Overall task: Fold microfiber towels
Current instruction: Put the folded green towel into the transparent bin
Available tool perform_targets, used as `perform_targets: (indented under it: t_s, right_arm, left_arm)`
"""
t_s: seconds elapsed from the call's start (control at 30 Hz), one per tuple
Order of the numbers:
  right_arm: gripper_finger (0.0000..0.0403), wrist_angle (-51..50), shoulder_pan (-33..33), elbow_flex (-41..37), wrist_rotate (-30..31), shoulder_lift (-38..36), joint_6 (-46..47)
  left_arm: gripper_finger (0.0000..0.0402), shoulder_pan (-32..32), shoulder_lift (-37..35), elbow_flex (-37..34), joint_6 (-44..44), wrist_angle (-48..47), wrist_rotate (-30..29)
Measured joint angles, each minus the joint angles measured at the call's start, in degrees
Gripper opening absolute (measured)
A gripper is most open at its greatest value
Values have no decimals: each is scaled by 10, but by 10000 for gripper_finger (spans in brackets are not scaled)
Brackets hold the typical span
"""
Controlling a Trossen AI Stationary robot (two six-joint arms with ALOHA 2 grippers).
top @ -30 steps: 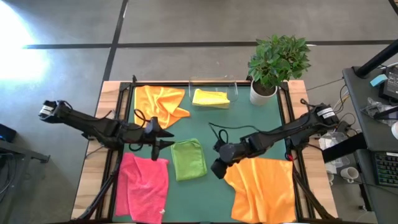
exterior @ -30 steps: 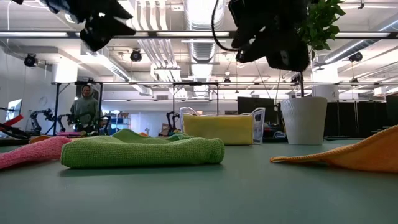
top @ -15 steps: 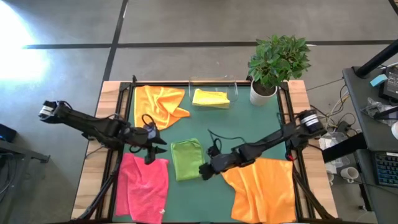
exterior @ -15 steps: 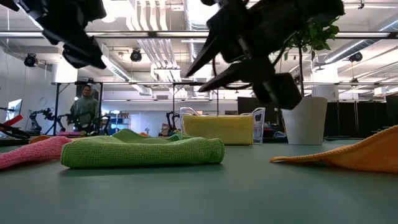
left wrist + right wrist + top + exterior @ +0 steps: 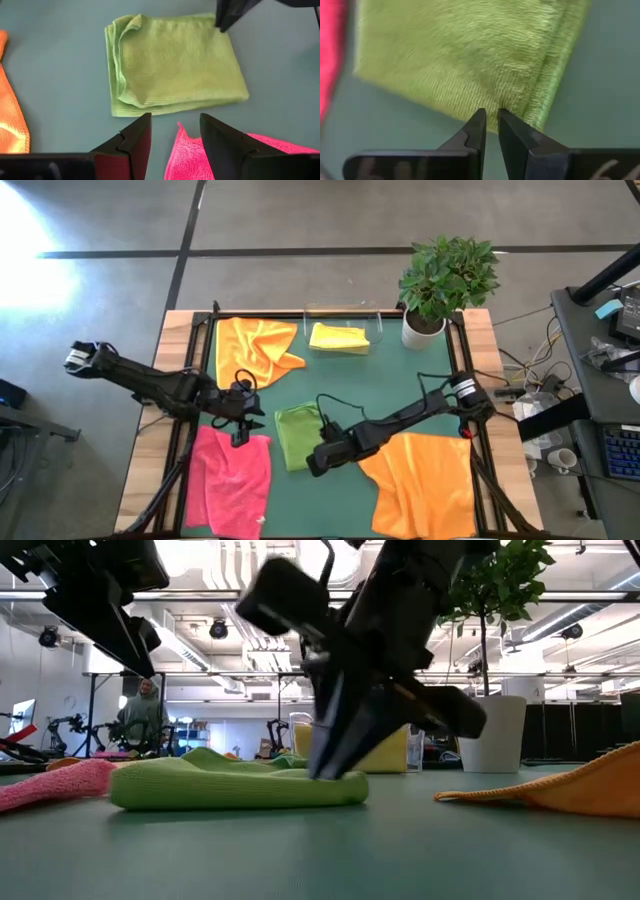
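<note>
No legible text anywhere

Table (image 5: 482, 330), wooden edges, covered by a green mat (image 5: 390, 380). Folded lime green towel (image 5: 297, 435) at mat centre, taken as landmark. Pink towel (image 5: 232, 478) just beside it, toward the left arm. Large orange towel (image 5: 420, 485) on its other side. Second orange towel (image 5: 255, 345), yellow towel (image 5: 338, 337) and potted plant (image 5: 440, 280) lie beyond it along the far edge.
</note>
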Motion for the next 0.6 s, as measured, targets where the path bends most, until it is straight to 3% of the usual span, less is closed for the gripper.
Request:
perform_targets:
  t_s: [0.1,0.23,0.6]
  right_arm:
    - [41,-56,-11,16,6,6,-1]
    - [41,-112,-27,16,64,3,-3]
    - [41,-204,-82,17,151,-6,-108]
  left_arm:
    - [152,0,0,0,2,1,0]
    - [152,0,2,0,13,14,0]
    - [152,2,5,0,14,26,-1]
